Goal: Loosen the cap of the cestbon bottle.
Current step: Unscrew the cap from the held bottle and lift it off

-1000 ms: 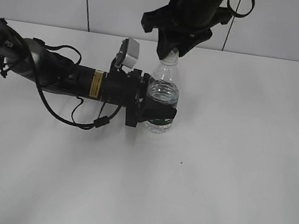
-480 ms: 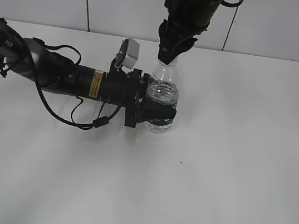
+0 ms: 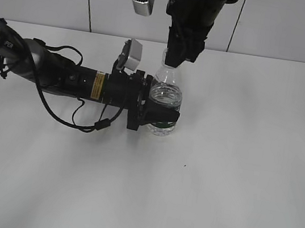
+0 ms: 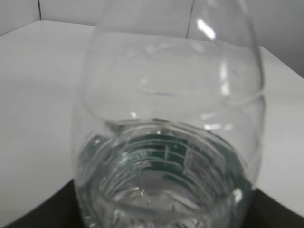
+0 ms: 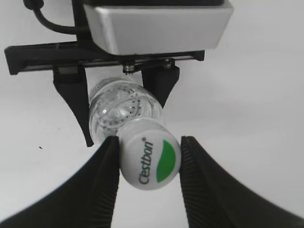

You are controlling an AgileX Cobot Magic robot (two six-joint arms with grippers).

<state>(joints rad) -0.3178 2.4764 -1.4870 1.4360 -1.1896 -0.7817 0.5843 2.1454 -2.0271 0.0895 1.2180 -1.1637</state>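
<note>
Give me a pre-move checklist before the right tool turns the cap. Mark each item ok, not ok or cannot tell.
1. The cestbon bottle stands upright on the table: ok.
2. Left tool clamped around the bottle's lower body to hold it from turning: ok in the exterior view; how tight, cannot tell.
3. The cap sits between the fingers of the right tool: ok, one finger on each side.
4. Fingers pressing on the cap: the left one touches; on the right a thin gap may remain, cannot tell.
5. Cap already loosened: cannot tell.
6. Nothing else near the bottle to knock: ok.
</note>
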